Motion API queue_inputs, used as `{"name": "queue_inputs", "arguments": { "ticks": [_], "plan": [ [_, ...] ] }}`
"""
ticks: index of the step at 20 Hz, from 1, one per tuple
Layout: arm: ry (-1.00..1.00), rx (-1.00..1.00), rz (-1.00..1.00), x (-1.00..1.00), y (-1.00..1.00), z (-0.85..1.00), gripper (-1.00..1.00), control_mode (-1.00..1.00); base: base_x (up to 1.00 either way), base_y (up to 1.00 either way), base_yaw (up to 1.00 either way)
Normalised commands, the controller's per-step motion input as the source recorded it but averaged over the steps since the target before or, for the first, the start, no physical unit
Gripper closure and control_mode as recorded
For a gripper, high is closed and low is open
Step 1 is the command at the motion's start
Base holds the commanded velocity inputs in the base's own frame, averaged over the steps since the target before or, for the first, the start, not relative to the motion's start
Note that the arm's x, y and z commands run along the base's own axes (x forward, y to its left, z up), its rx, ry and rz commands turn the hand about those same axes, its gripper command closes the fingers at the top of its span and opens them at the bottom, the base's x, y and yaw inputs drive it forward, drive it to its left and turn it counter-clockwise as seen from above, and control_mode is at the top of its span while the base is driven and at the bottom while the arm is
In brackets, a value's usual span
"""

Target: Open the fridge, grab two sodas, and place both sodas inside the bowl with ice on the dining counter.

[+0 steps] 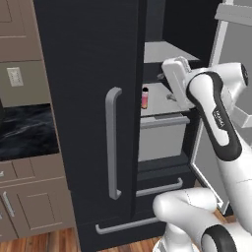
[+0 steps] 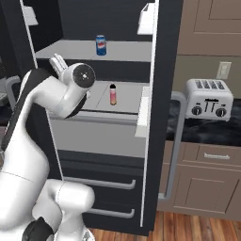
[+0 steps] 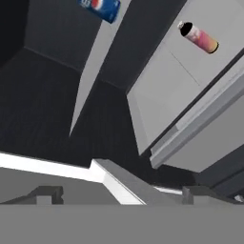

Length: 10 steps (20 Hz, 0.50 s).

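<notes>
The black fridge [image 1: 83,98] [image 2: 162,70] stands open, showing its light grey shelves. A blue soda can [image 2: 100,45] [image 3: 102,7] is upright on the upper shelf. One shelf lower is a pink-labelled soda bottle with a dark cap [image 1: 145,97] [image 2: 113,94] [image 3: 198,37]. My gripper [image 1: 166,86] [image 3: 121,195] reaches into the fridge at shelf height, to the right of the bottle and short of it. Its jaws are open and hold nothing. The bowl with ice and the dining counter are out of view.
A grey drawer [image 1: 162,138] sits under the bottle's shelf, and two lower fridge drawers carry horizontal handles [image 2: 103,183]. A silver toaster [image 2: 208,99] rests on the wall counter over brown cabinets [image 2: 207,183]. White door bins [image 2: 147,19] jut out beside the shelves.
</notes>
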Motion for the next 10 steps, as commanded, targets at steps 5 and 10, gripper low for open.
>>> {"name": "queue_inputs", "arguments": {
  "ticks": [5, 10],
  "plan": [
    [0.03, 0.10, 0.06, 0.63, 0.27, -0.21, -1.00, -1.00, 0.00, 0.00, 0.00],
    [0.04, 0.09, 0.08, 0.63, 0.34, -0.10, -1.00, -1.00, 0.00, 0.00, 0.00]
  ]
}}
